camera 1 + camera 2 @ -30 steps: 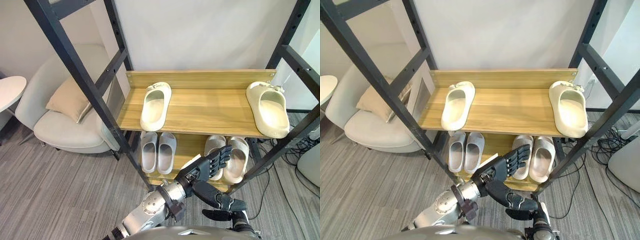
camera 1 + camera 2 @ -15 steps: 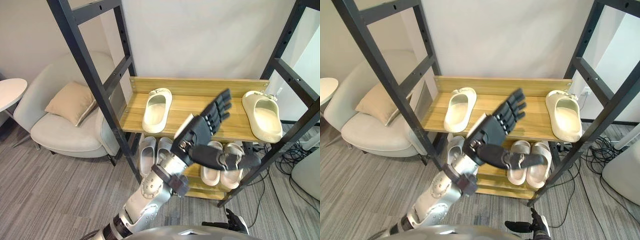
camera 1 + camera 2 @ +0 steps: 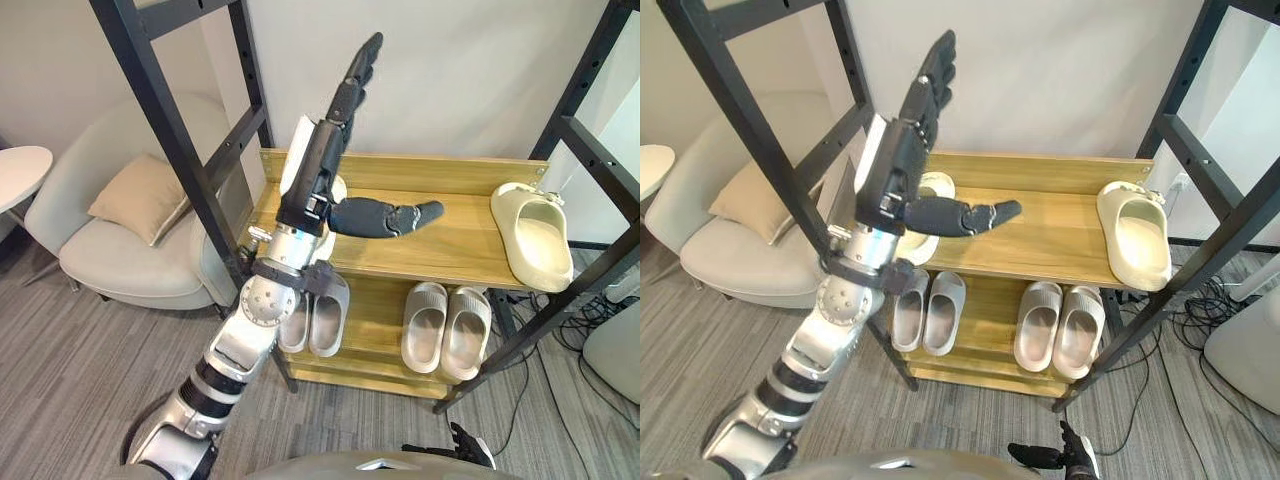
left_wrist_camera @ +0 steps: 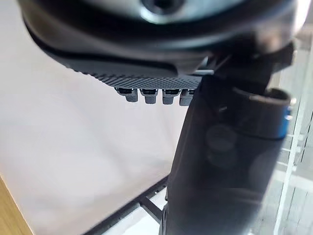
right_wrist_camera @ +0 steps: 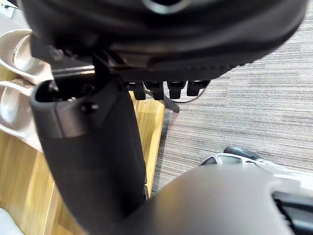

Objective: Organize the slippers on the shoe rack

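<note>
- The left hand [image 3: 315,170] is held high in front of the left end of the rack [image 3: 455,245], touching nothing.
- Its fingers [image 3: 352,80] are straight and point up, close together; the thumb [image 3: 385,215] juts out to the right over the upper shelf. It holds nothing.
- The right hand [image 3: 465,440] hangs low near the carpet [image 3: 70,370], in front of the rack's lower shelf. Its fingers [image 5: 166,89] look relaxed and it holds nothing.
- Upper shelf: 2 cream slippers, well apart.
- The left slipper [image 3: 937,186] lies at the left end, partly hidden behind the left hand.
- The right slipper [image 3: 530,235] lies at the right end, its near tip over the shelf's front edge.
- Lower shelf: 2 pairs, each side by side.
- The grey pair [image 3: 318,318] is at the left, the beige pair [image 3: 447,325] at the right, with a gap between them.
- Left of the rack stands a pale armchair [image 3: 120,265] with a tan cushion [image 3: 135,195] on it.
- A round white table [image 3: 18,172] is further left.
</note>
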You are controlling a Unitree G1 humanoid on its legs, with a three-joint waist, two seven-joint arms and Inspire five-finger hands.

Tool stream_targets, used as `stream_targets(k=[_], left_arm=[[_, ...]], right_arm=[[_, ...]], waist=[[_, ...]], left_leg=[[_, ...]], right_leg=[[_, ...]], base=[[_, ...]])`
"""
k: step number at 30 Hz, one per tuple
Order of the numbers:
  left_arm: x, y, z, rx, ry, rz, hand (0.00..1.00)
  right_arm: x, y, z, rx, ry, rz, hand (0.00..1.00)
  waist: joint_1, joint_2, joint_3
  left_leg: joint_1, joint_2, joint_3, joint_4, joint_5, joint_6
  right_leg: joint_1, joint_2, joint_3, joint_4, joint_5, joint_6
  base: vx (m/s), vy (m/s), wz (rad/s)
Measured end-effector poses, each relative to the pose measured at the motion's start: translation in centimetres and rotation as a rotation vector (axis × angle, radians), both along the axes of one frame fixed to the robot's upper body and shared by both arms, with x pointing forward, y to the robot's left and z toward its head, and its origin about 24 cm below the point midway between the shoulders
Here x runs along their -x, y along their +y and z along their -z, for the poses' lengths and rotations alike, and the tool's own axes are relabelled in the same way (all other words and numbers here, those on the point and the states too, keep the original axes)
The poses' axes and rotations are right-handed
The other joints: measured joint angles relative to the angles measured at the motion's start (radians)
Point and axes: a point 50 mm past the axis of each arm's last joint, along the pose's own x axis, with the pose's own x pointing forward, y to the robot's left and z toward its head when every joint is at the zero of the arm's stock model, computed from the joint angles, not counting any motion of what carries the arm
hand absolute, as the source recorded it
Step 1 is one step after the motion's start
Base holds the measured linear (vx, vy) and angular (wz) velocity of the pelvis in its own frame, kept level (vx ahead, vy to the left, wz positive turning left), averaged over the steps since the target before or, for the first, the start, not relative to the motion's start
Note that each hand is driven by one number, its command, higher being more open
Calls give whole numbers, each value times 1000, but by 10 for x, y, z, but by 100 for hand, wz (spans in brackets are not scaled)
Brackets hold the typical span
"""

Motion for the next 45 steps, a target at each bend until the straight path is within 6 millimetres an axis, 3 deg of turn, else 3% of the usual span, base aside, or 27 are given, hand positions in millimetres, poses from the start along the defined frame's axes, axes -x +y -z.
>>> stream_targets(k=[7,13,21,32,33,45], left_arm=[[-27,46,-3,-304,-97,-329,100],[-31,64,-7,-420,-147,-492,100],[-46,97,13,-598,-51,-646,100],[-46,99,17,-723,-80,-679,100],[-47,100,19,-730,-69,-678,0],[-55,110,25,-745,-8,-715,0]], right_arm=[[-7,1,-2,-5,-29,0,100],[-11,2,-4,-16,-56,16,100],[-14,3,-5,-24,-76,11,100],[-18,1,-7,-19,-94,15,100],[-19,1,-8,-19,-97,14,100],[-25,2,-10,-16,-129,16,100]], waist=[[-13,-5,5],[-17,-10,10],[-29,-6,27],[-28,3,43],[-30,5,44],[-48,8,47]], left_leg=[[-10,0,15,0,-2,1],[-13,0,25,0,-8,1],[-17,1,26,0,-9,0],[-33,9,36,2,-9,-6],[-33,10,38,2,-9,-6],[-51,10,56,1,-9,-6]], right_leg=[[-19,1,18,0,1,0],[-28,1,31,-3,1,0],[-28,9,33,-19,11,-6],[-47,20,46,-28,20,-14],[-48,21,49,-28,20,-14],[-75,22,75,-38,34,-16]], base=[[-3,-2,-7],[-6,0,-7],[-1,0,0],[-12,-2,-3],[-26,2,-6],[-9,4,-6]])
